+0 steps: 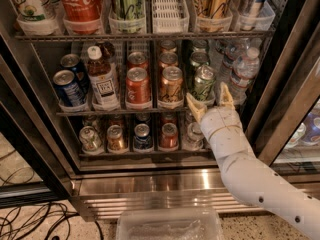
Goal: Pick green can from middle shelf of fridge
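Observation:
The green can (pixel 204 83), pale green with dark swirls and a silver top, stands at the front of the middle shelf (pixel 125 111), right of the copper-orange can (pixel 171 86), inside the open fridge (pixel 150 171). My gripper (pixel 210 100) is open just below and in front of the green can. One tan finger (pixel 194 107) is at the can's lower left and the other at its lower right. The fingers are not closed on the can. My white arm comes up from the lower right.
On the middle shelf stand a red can (pixel 138 86), a brown bottle (pixel 102 79), blue cans (pixel 67 87) and water bottles (pixel 244 70). A taller green can (pixel 126 0) is on the top shelf. More cans fill the bottom shelf. A clear plastic bin (pixel 170 225) sits on the floor.

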Controlling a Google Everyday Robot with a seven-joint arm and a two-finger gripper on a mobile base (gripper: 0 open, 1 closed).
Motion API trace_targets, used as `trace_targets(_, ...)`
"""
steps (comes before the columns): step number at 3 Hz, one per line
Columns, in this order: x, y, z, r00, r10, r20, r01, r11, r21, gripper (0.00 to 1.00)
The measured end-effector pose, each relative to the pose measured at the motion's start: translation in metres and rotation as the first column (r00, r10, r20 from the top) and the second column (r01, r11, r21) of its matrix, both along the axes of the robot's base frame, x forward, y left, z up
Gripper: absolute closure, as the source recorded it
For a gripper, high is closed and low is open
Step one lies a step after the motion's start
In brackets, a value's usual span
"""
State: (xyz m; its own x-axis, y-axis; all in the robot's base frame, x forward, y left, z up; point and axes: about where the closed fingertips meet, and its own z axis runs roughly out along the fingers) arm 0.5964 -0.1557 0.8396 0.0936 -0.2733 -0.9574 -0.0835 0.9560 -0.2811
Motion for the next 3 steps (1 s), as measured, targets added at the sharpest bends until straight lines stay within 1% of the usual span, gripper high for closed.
trace_targets(1, 0.007, -0.004, -0.002, 0.9998, -0.013, -0.012, 0.013, 1.000, 0.013, 0.37)
trace_targets(2, 0.013, -0.004, -0.003, 0.9997, -0.011, -0.022, 0.012, 1.000, 0.027, 0.40)
trace_targets(3, 0.018, -0.004, -0.003, 0.9993, -0.007, -0.038, 0.009, 0.999, 0.047, 0.41)
